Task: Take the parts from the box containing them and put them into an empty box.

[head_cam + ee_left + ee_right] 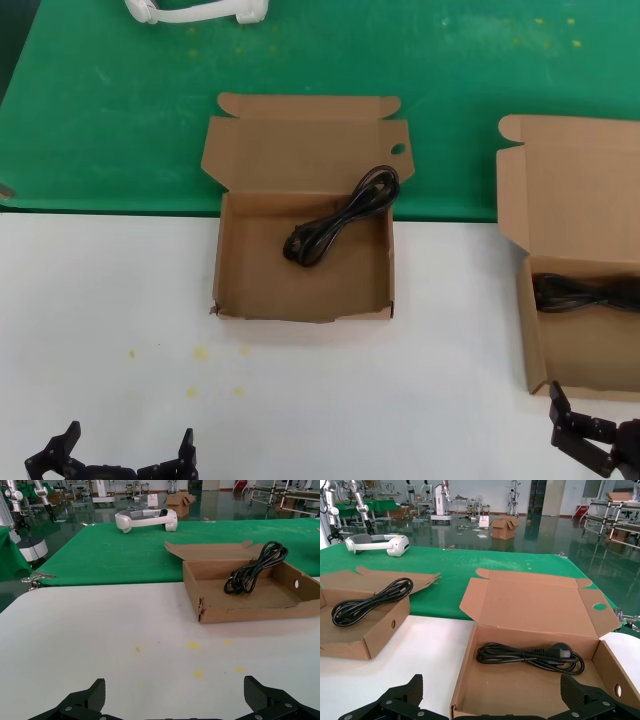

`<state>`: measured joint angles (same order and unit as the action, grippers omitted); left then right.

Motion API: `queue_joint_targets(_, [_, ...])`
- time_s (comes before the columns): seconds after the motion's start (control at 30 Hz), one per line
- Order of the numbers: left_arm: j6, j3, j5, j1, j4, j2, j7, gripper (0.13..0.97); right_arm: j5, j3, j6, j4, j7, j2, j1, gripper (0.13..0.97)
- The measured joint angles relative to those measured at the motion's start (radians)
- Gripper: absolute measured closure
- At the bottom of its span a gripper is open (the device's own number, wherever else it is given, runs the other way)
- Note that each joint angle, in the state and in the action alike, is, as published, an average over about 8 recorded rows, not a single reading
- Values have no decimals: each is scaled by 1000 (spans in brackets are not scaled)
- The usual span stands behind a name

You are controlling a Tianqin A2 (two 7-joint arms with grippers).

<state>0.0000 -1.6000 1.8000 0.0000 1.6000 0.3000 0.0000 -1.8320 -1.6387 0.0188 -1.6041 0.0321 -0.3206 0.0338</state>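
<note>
Left gripper point(112, 462) low, jaws released, right gripper point(590, 440) likewise beside source box point(520, 290)

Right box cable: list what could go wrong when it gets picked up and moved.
1. The cable lies against the back wall of the right box, so the right gripper fingers might hit the tall lid or wall.
2. Its loose coil may unwind and catch the box edge in transit.
3. The middle box already holds a cable; the two may tangle.
</note>
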Motion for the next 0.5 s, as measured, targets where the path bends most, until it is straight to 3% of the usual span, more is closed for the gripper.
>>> queue_joint_targets(0.5, [0,0,0,0,0,0,0,132,0,0,0,0,0,0,0,129])
